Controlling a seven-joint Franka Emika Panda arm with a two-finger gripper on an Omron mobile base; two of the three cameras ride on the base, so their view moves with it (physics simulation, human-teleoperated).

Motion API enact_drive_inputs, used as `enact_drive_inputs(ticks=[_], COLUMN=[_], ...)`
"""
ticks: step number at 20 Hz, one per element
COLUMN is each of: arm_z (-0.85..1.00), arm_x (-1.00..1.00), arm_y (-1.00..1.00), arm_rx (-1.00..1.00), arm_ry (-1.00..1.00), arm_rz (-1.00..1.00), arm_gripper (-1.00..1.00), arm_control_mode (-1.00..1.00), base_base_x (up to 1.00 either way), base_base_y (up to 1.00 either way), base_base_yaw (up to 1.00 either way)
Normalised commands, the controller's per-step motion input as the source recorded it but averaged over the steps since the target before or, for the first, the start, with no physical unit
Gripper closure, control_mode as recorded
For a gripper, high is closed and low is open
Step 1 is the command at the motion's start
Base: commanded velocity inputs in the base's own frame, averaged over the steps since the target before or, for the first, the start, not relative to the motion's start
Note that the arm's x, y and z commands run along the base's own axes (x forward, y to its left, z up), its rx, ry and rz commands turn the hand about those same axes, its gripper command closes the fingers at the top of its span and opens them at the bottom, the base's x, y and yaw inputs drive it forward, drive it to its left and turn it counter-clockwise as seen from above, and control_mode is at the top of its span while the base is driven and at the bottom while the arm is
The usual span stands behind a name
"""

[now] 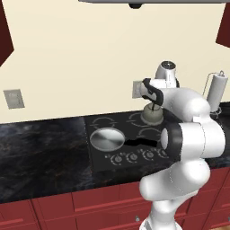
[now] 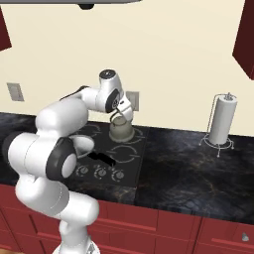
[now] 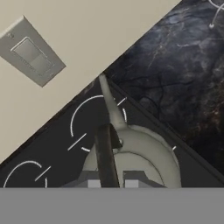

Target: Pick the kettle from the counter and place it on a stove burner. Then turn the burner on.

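While the jaws (image 1: 154,104) sit clenched on the thin arched handle of the kettle (image 1: 152,116), the kettle's body is at the rear right stove burner (image 3: 94,124) of the black cooktop (image 1: 101,159); can't tell if it touches the glass or hangs just above. W/ the flat round pan (image 1: 107,138) on the front left ring, well apart. Knobs (image 1: 132,157) line the cooktop's front edge. Wall outlet (image 3: 30,54) just behind the kettle. Paper towel holder (image 2: 221,121) stands on the bench (image 2: 198,168) to the right, near the wall.
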Motion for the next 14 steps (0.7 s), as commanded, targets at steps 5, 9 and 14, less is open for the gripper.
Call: enact_drive_inputs(ticks=[5, 9, 14], arm_z=[-0.08, -0.18, -0.24], arm_x=[0.03, 0.09, 0.03], arm_y=[0.0, 0.0, 0.0], arm_rx=[0.0, -0.01, 0.0], arm_ry=[0.0, 0.02, 0.01], arm_rz=[0.0, 0.0, 0.0], arm_gripper=[1.0, 1.0, 1.0], arm_control_mode=[-1.0, -1.0, -1.0], base_base_x=[0.0, 0.0, 0.0], base_base_y=[0.0, 0.0, 0.0], base_base_yaw=[0.0, 0.0, 0.0])
